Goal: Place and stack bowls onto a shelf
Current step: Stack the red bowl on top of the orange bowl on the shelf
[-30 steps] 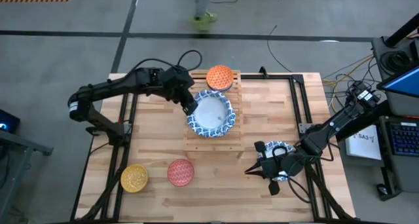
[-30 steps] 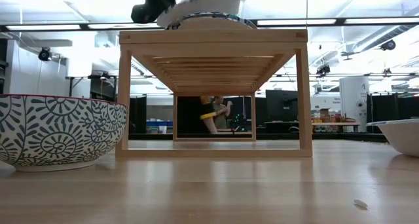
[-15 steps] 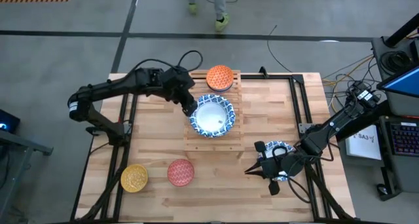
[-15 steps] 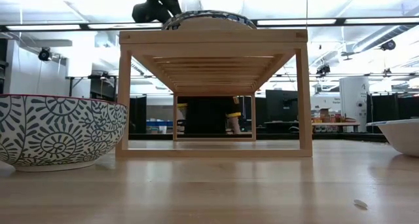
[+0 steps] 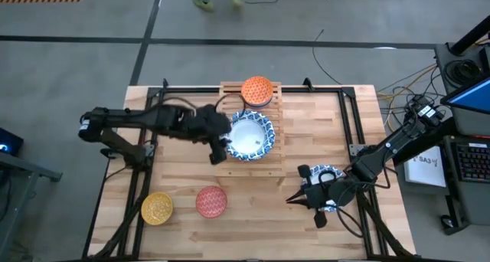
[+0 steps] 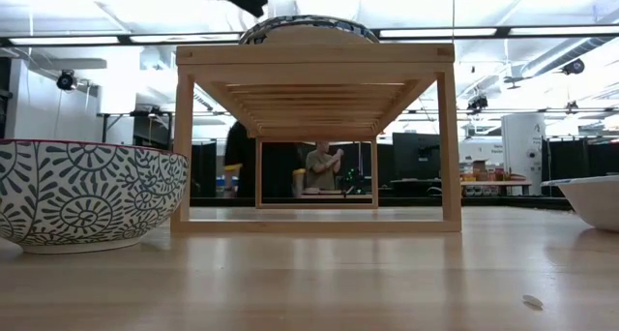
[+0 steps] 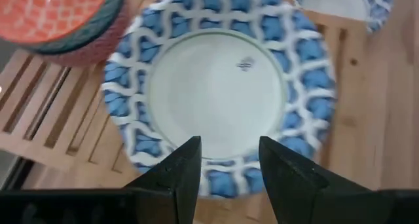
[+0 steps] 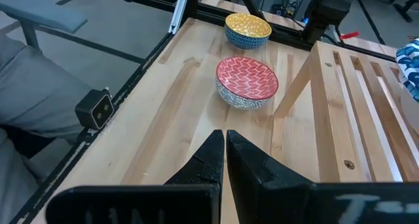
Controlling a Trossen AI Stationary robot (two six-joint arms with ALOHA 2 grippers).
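Left tool (image 5: 220, 148), fingers parted and empty, beside round blue-patterned bowl (image 5: 250, 135) on slatted wooden shelf (image 5: 230, 167).

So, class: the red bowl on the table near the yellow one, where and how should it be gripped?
Grip the red bowl by its rim, coming from above, one finger inside and one outside. It sits upright, mouth open, with a gap from the yellow bowl, so any rim side should be reachable.
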